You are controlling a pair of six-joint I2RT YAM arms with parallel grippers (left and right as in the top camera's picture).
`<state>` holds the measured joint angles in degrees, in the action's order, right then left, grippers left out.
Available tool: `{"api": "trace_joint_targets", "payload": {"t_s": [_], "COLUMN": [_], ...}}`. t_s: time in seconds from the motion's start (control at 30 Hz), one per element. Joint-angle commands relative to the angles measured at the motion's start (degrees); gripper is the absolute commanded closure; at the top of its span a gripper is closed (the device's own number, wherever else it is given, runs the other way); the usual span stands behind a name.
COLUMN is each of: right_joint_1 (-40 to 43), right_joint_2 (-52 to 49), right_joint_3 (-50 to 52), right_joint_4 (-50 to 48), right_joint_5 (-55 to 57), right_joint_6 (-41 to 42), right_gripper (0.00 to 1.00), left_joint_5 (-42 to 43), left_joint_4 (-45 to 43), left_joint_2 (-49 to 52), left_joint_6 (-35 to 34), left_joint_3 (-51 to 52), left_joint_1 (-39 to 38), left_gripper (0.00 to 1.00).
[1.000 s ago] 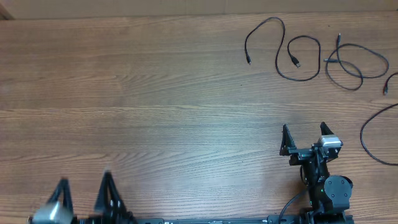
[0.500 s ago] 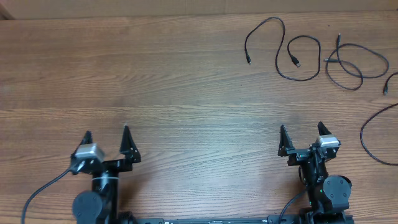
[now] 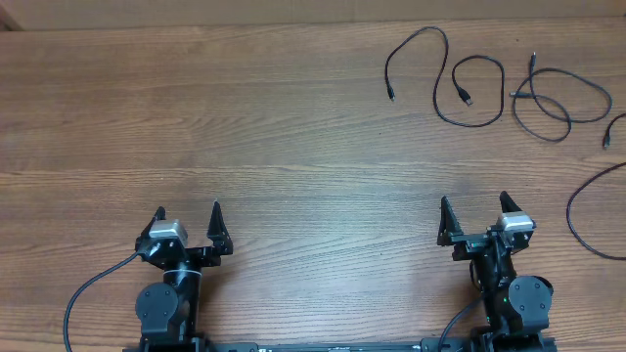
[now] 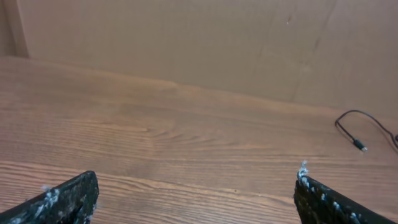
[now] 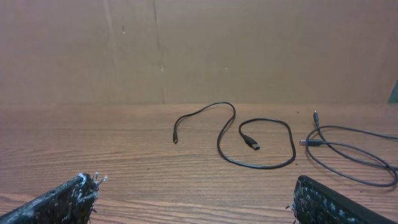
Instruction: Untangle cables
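Note:
Separate thin black cables lie at the far right of the wooden table. One S-shaped cable (image 3: 440, 73) shows in the overhead view and in the right wrist view (image 5: 261, 163). A looped cable (image 3: 558, 103) lies right of it, also in the right wrist view (image 5: 348, 152). A third cable (image 3: 582, 210) curves at the right edge. The left wrist view shows one cable end (image 4: 351, 124) at its right. My left gripper (image 3: 188, 217) is open and empty at the near left. My right gripper (image 3: 474, 208) is open and empty at the near right, well short of the cables.
A brown cardboard wall (image 5: 199, 50) stands along the table's far edge. Thicker black arm wires (image 3: 88, 298) trail by the left arm base at the near edge.
My left arm has come into view from the near left edge and moved right and forward to its place now. My right arm has hardly moved. The cables have not moved.

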<state>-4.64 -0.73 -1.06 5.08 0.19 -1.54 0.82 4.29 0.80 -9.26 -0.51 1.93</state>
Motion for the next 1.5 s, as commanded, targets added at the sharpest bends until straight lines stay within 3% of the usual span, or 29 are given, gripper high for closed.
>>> {"api": "trace_joint_targets", "payload": {"t_s": [0.0,0.63,0.8,1.47], "right_joint_1": [-0.3,-0.3,-0.3,-0.3], "right_joint_2": [0.6,0.6,0.6,0.6], "right_joint_3": [0.6,0.6,0.6,0.6], "right_joint_4": [-0.4,-0.4,-0.4,-0.4], "right_joint_5": [-0.3,-0.3,-0.3,-0.3], "right_joint_6": [-0.3,-0.3,-0.3,-0.3], "right_gripper": [0.0,0.0,0.0,0.0], "left_joint_5": [0.2,0.2,0.2,0.2], "left_joint_4": [0.1,0.2,0.2,0.2], "left_joint_2": [-0.5,-0.5,-0.5,-0.5], "left_joint_6": [2.9,3.9,8.5,8.5], "left_joint_3": [0.2,0.2,0.2,0.2], "left_joint_1": [0.4,0.4,0.4,0.4], "left_gripper": [0.0,0.0,0.0,0.0]}}
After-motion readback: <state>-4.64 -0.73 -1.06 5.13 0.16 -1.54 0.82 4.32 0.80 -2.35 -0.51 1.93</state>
